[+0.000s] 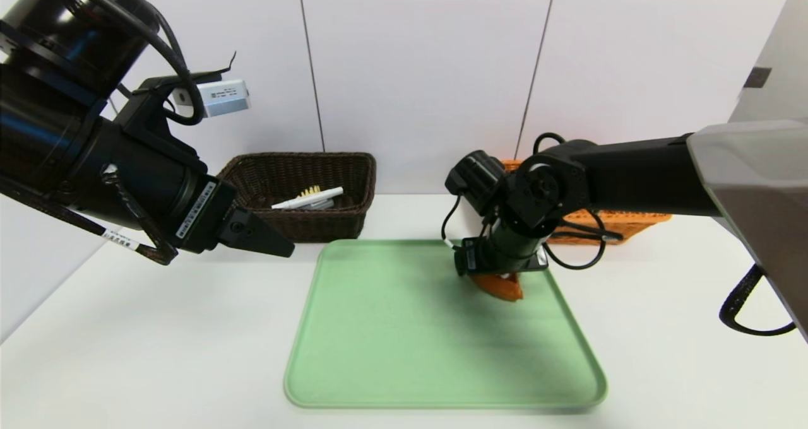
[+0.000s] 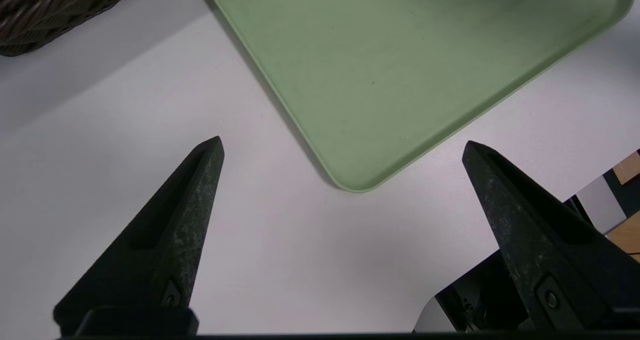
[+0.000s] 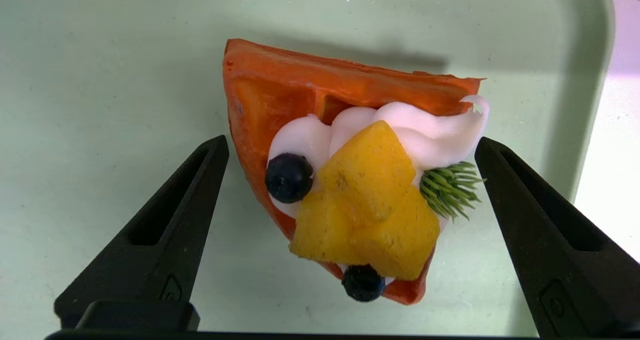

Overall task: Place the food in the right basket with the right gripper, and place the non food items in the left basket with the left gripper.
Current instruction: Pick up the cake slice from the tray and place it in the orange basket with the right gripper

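one pastry wedge (image 3: 350, 180), tip toward right gripper (image 3: 350, 145)

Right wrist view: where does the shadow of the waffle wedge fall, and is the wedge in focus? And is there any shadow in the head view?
Right wrist view: the waffle wedge is sharp, its cream and fruit crisp; a dark shadow band lies on the green tray beyond its crust edge. Head view: a soft shadow spreads on the tray beneath the right gripper, open around the wedge.

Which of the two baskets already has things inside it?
The dark brown basket, on the robot's left behind the tray: a white marker lies in it. The orange basket is mostly hidden by the right arm, so its contents cannot be seen.
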Robot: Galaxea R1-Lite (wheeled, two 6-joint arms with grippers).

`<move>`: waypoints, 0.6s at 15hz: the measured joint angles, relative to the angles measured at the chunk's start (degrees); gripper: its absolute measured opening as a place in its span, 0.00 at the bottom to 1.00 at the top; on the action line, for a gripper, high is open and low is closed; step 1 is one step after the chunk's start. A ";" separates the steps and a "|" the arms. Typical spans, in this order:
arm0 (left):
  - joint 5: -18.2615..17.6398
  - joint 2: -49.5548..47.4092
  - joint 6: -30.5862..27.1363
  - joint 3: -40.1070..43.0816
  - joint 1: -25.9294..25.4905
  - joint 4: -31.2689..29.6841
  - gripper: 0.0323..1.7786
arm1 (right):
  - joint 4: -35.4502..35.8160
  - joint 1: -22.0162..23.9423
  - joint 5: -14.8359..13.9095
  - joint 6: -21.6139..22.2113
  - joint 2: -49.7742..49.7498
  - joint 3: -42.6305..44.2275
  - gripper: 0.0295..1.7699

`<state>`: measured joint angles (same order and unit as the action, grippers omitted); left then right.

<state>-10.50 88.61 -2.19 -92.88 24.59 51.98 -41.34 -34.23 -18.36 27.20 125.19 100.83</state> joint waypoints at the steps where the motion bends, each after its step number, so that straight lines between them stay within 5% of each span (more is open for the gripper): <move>1: 0.00 0.00 0.00 0.00 0.02 0.00 0.95 | 0.00 0.09 0.43 0.02 0.12 0.05 0.83; 4: 0.00 -0.11 0.02 0.00 -0.12 0.02 0.95 | 0.05 0.04 0.52 0.00 0.39 0.07 0.61; 9: 0.00 -0.59 -0.09 0.05 -0.28 0.09 0.95 | -0.28 -0.17 0.76 -0.02 -1.73 -0.17 0.50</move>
<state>-10.50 88.03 -2.28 -92.83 24.31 52.07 -41.62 -34.40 -17.60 27.17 123.45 100.66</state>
